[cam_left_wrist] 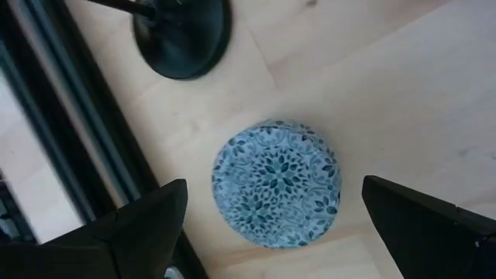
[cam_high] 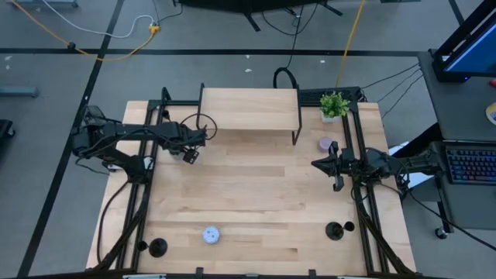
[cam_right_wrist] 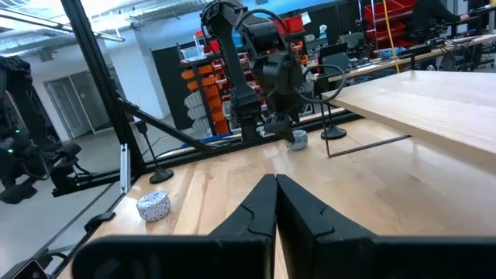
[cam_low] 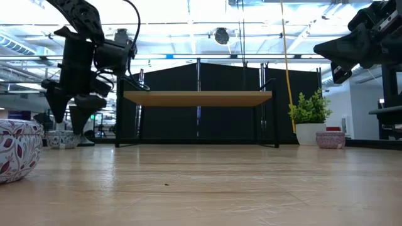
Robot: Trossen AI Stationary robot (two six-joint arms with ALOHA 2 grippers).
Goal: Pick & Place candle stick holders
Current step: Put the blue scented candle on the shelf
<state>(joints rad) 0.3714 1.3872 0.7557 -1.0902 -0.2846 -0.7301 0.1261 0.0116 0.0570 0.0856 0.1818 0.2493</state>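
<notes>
workshop floor with cables surrounds a pale wooden tabletop (cam_high: 248,194) carrying a raised shelf (cam_high: 249,108). going left to right: the left end effector (cam_left_wrist: 271,225) hovers, fingers spread apart and empty, over a blue patterned puck (cam_left_wrist: 277,182), with one candle stick holder (cam_left_wrist: 182,35) just beside it. other holders stand at the front left (cam_high: 157,248) and front right (cam_high: 335,230). the right end effector (cam_right_wrist: 275,201) hangs pressed together, holding nothing. placing looks hardly begun.

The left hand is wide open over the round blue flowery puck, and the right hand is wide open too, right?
Not quite. The left hand is wide open above the round blue flowery puck, but the right hand is shut, not open. The right wrist view shows its two dark fingers pressed together with no gap and nothing between them.
</notes>
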